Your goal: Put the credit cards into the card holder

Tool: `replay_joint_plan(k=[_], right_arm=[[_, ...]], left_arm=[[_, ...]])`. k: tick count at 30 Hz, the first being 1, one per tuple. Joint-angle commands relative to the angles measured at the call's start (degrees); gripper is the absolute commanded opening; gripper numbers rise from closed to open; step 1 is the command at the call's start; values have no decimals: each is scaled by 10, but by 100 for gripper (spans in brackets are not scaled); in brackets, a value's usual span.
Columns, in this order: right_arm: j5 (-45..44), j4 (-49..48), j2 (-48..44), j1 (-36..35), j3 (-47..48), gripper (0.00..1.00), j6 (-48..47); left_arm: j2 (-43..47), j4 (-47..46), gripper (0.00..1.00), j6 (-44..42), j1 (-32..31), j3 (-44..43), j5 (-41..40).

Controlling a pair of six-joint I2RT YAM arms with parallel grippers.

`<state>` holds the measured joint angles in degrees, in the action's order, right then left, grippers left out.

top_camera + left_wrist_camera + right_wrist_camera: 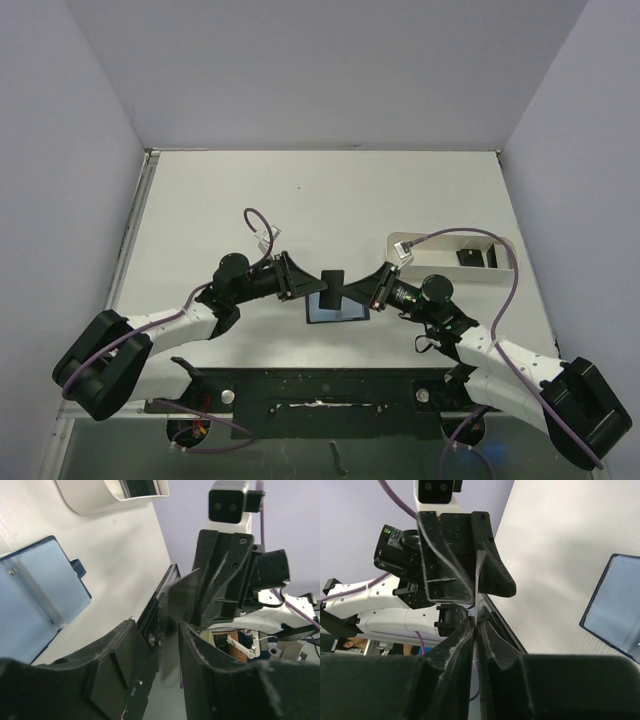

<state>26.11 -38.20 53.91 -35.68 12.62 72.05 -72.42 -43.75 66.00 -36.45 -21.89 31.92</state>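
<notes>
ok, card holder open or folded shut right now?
Open. The card holder lies spread flat on the table, its light blue inner pockets facing up in the top and both wrist views.

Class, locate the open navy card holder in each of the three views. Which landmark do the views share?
Top external: card holder lying open at centre.
Left wrist: card holder at the left edge, pale blue inside showing.
Right wrist: card holder at the right edge, partly cut off.
Shared landmark: the dark card held near it.
</notes>
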Motion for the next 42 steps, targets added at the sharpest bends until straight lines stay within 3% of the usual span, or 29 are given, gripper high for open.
replay_joint_plan(k=[1, 4, 10, 12, 16, 20, 26, 42], right_arm=[[14, -80, 2, -1, 19, 16, 16], [13, -85, -4, -1, 15, 19, 20], [4, -50, -23, 5, 11, 8, 5], [-9, 24, -26, 6, 24, 7, -31], [-82, 246, -17, 3, 87, 18, -144], [-127, 362, 22, -9, 132, 27, -193], [-130, 322, 101, -36, 129, 36, -188], [-145, 298, 255, -78, 162, 55, -190]], left_arm=[[-15, -11, 33, -27, -4, -26, 1], [-16, -2, 25, -35, -3, -24, -3], [-19, 9, 21, -48, 0, -16, -6], [-25, 17, 20, -57, 0, -18, -11], [-40, 45, 27, -73, 6, -18, -30], [-43, 159, 35, -99, 8, -32, -87], [-55, 206, 45, -115, 0, -29, -101], [-139, 192, 43, -109, -20, -30, -101]])
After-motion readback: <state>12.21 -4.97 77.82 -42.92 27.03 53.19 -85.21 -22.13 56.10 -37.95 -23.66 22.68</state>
